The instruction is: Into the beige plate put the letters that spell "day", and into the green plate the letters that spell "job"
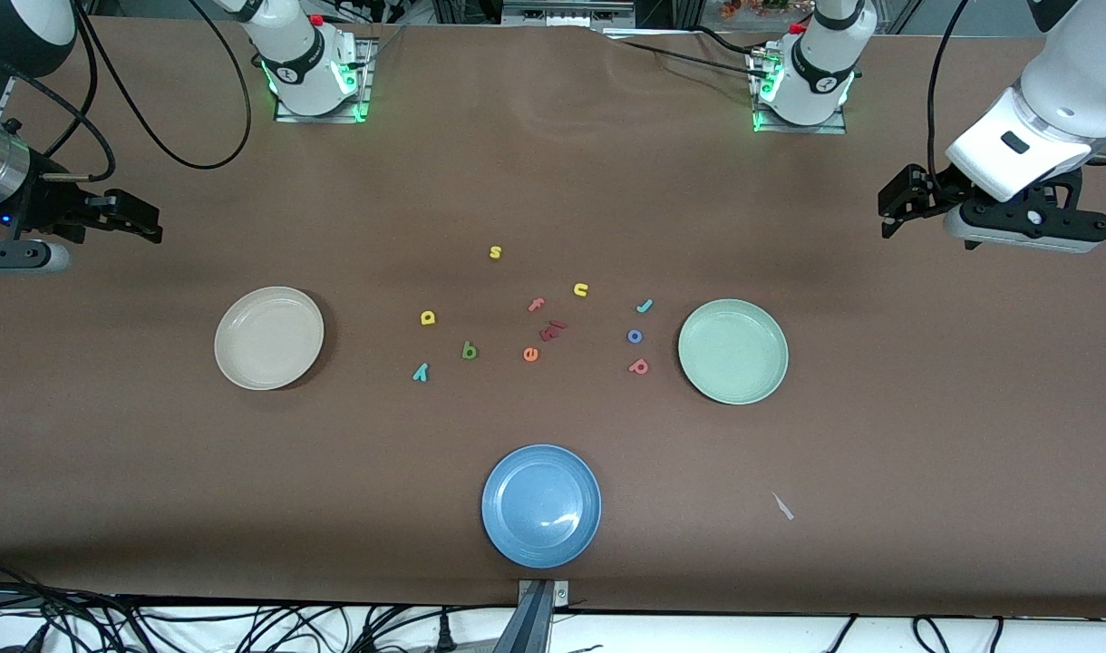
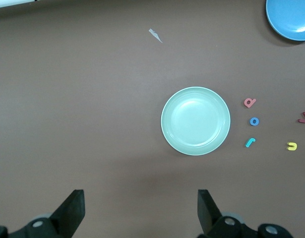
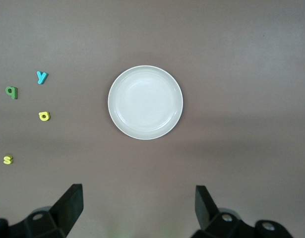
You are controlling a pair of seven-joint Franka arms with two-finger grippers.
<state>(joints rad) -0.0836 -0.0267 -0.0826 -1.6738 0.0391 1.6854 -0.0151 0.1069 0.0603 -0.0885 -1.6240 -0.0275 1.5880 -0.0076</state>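
The empty beige plate (image 1: 269,337) (image 3: 145,102) lies toward the right arm's end. Beside it are a yellow letter (image 1: 428,317) (image 3: 44,116), a dark green one (image 1: 469,350) (image 3: 12,91) and a teal "y" (image 1: 420,372) (image 3: 41,77). The empty green plate (image 1: 732,351) (image 2: 195,121) lies toward the left arm's end. Next to it are a teal "j" (image 1: 645,306) (image 2: 250,143), a blue "o" (image 1: 635,336) (image 2: 254,121) and a salmon "p" (image 1: 639,366) (image 2: 249,102). My left gripper (image 1: 888,210) (image 2: 141,198) and right gripper (image 1: 145,219) (image 3: 138,193) hang open and empty high over the table's ends.
A blue plate (image 1: 541,505) (image 2: 291,17) sits nearest the front camera. Between the two plates lie a yellow "s" (image 1: 495,252), a yellow "u" (image 1: 580,290), a reddish "f" (image 1: 536,305), a dark red letter (image 1: 552,330) and an orange "e" (image 1: 530,354). A paper scrap (image 1: 782,506) lies nearer the camera than the green plate.
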